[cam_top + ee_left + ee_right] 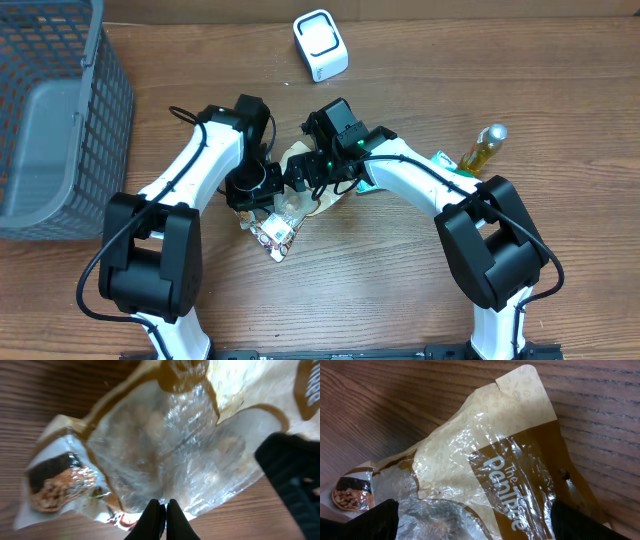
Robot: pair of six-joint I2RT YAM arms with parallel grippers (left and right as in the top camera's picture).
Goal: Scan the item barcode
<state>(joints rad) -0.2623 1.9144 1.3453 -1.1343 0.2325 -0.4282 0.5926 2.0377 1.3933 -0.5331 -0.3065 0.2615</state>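
Left end effector (162,519): fingers pressed together, empty, just above the near edge of the snack bag (165,445). Right end effector (472,522): fingers spread wide, poised over the bag's brown printed panel, gripping nothing. Snack bag: crinkled, clear and tan, lying on the table (380,290) between both arms. White scanner (321,45): beyond the bag, well apart. Grey basket (100,90): left of the bag. Yellow bottle (483,148): right of the bag.

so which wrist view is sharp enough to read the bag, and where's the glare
Right wrist: snack bag in focus, lettering legible, white glare on its crinkled film. Left wrist: bag blurred and smeared, glare streaks across its clear plastic. Overhead: sharp and evenly lit, but the bag is mostly hidden.
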